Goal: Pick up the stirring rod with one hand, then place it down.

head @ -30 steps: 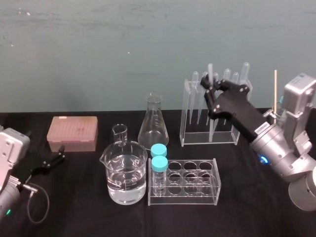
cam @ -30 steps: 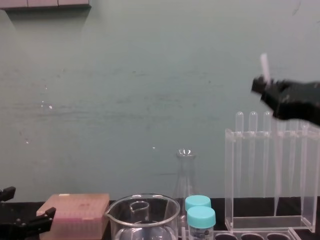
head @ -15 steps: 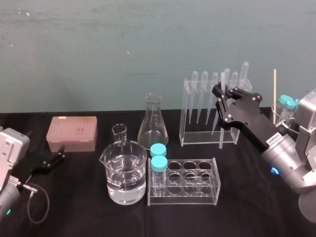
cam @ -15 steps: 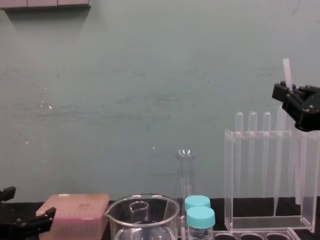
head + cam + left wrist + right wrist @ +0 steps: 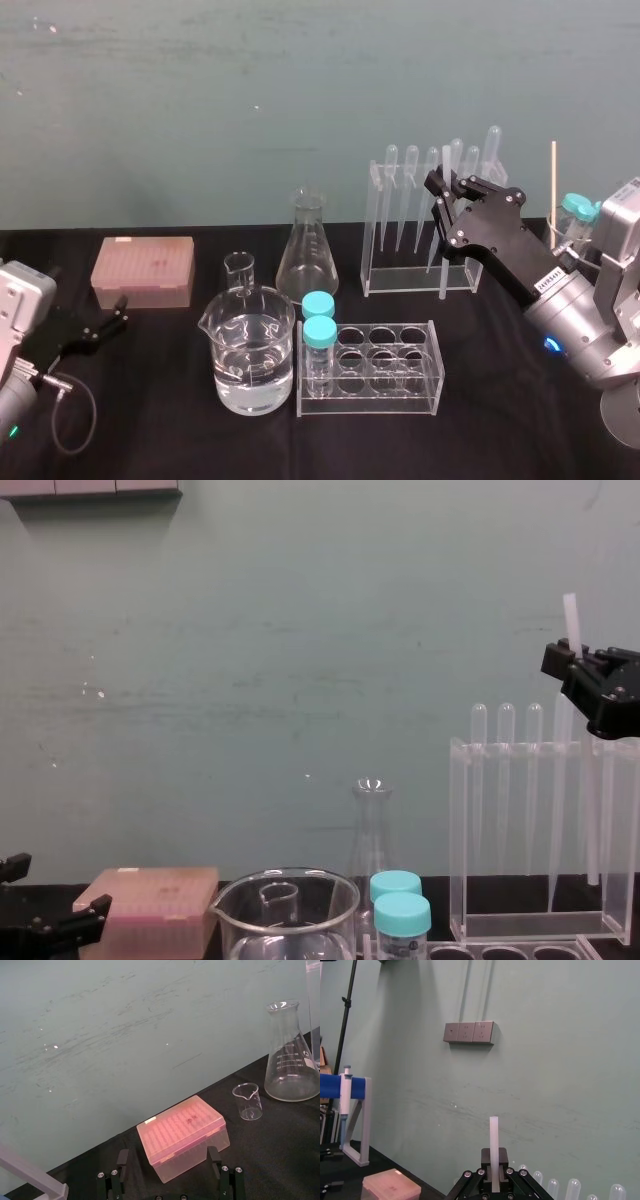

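Writing: flask has grad. marks w/ numbers, too small to read; white sticker on R arm carries print, unreadable; dark mark on pink box lid, can't make out. Rod is nearly upright w/ slight tilt, clamped in R claw near its upper end. A short stub sticks up past the fingers; the long part hangs below, in front of the pipette rack, lower end off the desk. R claw is raised above the rack's right side. L claw sits low at desk's left, just beside the box, fingers apart, holding nothing.
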